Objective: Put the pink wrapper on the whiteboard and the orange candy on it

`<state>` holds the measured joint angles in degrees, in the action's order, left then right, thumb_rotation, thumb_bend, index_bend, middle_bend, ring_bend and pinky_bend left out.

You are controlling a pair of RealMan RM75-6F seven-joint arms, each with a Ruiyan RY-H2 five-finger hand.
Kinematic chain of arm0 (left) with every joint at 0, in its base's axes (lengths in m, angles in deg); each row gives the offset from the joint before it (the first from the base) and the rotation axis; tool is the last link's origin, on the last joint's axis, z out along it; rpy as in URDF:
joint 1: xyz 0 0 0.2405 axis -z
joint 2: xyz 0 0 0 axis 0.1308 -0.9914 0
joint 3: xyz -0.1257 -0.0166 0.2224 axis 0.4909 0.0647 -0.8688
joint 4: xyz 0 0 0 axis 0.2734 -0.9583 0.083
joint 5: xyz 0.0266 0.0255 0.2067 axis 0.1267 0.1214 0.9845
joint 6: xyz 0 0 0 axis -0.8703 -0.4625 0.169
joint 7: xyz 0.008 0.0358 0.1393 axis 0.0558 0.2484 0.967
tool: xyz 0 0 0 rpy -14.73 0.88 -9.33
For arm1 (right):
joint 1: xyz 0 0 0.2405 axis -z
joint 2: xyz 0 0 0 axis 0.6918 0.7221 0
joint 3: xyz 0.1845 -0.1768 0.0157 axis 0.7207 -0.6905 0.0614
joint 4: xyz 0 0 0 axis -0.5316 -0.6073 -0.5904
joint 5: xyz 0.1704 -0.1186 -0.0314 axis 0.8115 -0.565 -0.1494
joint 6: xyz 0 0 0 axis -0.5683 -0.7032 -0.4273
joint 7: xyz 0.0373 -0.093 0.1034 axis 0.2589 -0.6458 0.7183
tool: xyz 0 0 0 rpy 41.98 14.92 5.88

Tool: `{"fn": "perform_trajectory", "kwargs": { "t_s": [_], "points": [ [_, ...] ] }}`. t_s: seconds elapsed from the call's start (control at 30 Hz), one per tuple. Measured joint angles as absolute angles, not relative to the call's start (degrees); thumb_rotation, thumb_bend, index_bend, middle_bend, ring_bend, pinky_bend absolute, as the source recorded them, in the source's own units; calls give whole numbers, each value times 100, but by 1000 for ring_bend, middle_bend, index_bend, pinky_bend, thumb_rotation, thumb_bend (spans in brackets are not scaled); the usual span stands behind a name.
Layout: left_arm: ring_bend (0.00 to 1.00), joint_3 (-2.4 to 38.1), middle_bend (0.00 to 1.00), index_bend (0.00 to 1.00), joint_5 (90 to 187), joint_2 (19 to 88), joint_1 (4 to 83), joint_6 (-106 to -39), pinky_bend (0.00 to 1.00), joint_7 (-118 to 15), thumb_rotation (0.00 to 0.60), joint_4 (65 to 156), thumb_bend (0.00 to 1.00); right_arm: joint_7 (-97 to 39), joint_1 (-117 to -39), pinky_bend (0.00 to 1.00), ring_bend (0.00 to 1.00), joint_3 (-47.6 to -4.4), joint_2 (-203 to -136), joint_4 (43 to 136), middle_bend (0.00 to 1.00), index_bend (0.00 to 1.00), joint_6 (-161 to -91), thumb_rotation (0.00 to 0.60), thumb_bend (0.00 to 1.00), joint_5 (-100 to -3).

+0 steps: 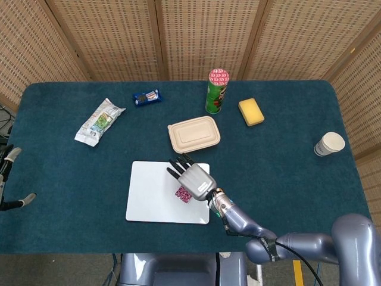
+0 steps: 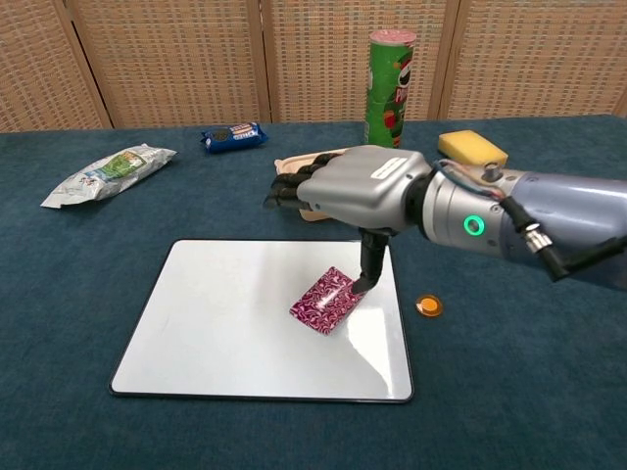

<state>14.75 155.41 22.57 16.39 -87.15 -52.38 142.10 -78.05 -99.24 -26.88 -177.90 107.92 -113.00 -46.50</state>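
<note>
Head view: blue table (image 1: 71,179), wicker screens (image 1: 107,36) behind; right hand (image 1: 191,177) has released pink wrapper (image 1: 183,193).

The head view looks steeply down on the whole surface (image 1: 71,179); the chest view faces 12 o'clock, low and nearer; both share the whiteboard (image 1: 155,196).

Robot hand (image 1: 194,179) over pink wrapper (image 1: 183,193)
</note>
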Motion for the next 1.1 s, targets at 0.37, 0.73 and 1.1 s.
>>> {"fn": "perform_trajectory", "kwargs": {
  "t_s": [0.37, 0.73, 1.1],
  "points": [
    [0, 1439, 0, 0, 15647, 2273, 1639, -8747, 0, -5152, 600, 14255, 0, -6918, -9321, 24, 0, -2940, -17478, 10841, 0, 406, -11753, 600, 386, -4542],
    [0, 1432, 0, 0, 15626, 2281, 1656, -8713, 0, -5103, 600, 14265, 0, -6272, -8859, 24, 0, -3100, -17938, 10416, 0, 407, -12028, 600, 388, -4519],
    [0, 1420, 0, 0, 15660, 2265, 1648, -8724, 0, -5156, 600, 14250, 0, -6105, -8599, 23, 0, -3298, -18246, 10077, 0, 406, -12154, 600, 388, -4750]
  ]
}}
